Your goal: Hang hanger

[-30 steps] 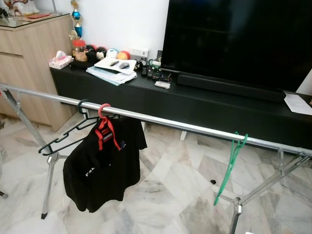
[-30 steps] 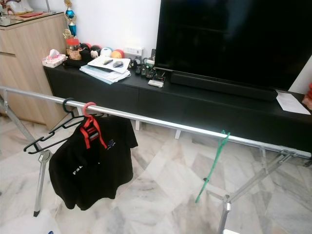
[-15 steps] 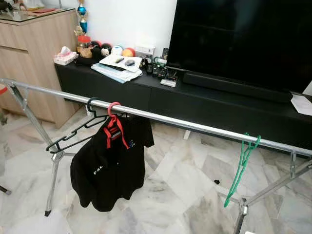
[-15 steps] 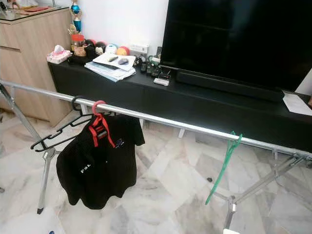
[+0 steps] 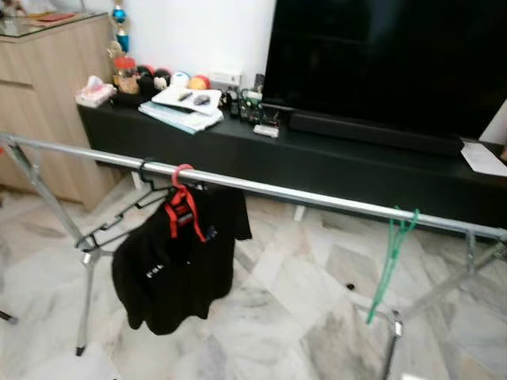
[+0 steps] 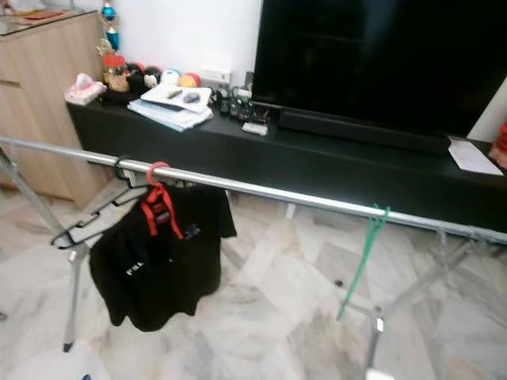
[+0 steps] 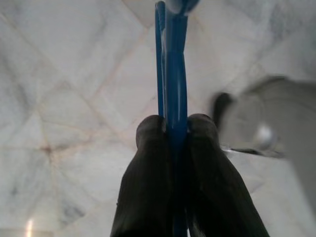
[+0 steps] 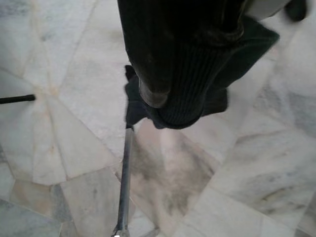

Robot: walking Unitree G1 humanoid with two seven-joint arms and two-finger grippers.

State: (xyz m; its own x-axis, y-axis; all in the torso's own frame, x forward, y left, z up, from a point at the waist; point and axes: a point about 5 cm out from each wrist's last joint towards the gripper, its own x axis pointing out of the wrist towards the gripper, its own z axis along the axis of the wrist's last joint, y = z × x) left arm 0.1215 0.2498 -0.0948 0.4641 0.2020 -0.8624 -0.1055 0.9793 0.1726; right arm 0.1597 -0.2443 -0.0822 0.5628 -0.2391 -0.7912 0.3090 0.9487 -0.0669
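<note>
**Blue hanger in the left claw, rail ahead, view sliding**

The left claw (image 7: 175, 133) is clamped on a blue hanger (image 7: 173, 64), both black fingers (image 7: 148, 148) pressed flat against its bar. It hangs low over the marble floor (image 7: 59, 98). That hanger is the one I need to hang.

The right claw (image 8: 168, 94): I cannot tell how its fingers stand. A dark bulk blocks the wrist view, with a thin metal leg (image 8: 126, 182) below it.

From the head I see the silver rail (image 5: 317, 198) crossing the room. On it, from my left: a black hanger (image 5: 119, 222), a red hanger (image 5: 184, 207) carrying a black shirt (image 5: 178, 269), then, well apart, a green hanger (image 5: 392, 253). Behind stand the black TV bench (image 5: 317, 158) and the television (image 5: 380, 63).

Change over the last second: the whole picture has slid sideways one way and back, and has gone soft (camera motion, not the rack). Nothing on the rail has moved against the rail. I read this as the robot settling its stance.

For the task, my judgement: hanging has not begun. The bare stretch between red and green looks the easiest target.
</note>
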